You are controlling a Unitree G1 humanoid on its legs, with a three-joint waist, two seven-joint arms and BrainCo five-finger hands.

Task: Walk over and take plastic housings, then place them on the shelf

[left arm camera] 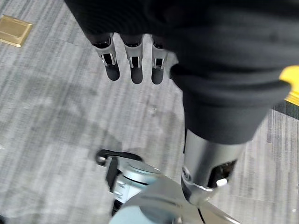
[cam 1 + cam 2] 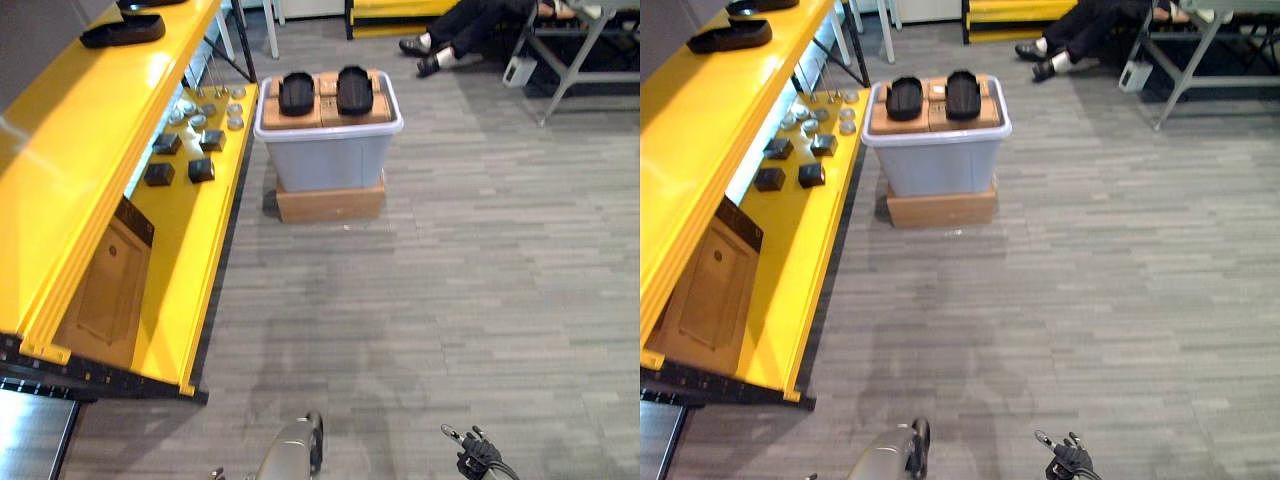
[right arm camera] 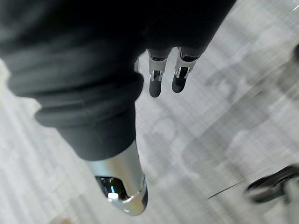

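Left hand [image 1: 135, 70] hangs over the grey floor [image 2: 450, 300] with its fingers straight and a little apart, and it holds nothing. The right hand [image 3: 156, 83] hangs in the same way, fingers straight and empty. Two plastic housings [image 2: 296, 92] lie straight ahead and well apart from both hands. They rest side by side on four brown cartons [image 2: 375, 112], each across a front and a back one, inside one grey bin [image 2: 325, 160] which stands on one cardboard box [image 2: 330, 200]. Each housing is oval, and its long axis points away from the robot. The bin is a little to the left of the middle, so the left hand is probably somewhat nearer, but the robot must first walk forward. One yellow shelf [image 2: 60, 150] runs along the left side. Two other housings [image 2: 122, 30] already lie near the far end of its top board, and four small black blocks [image 2: 158, 174] sit on its lower board.
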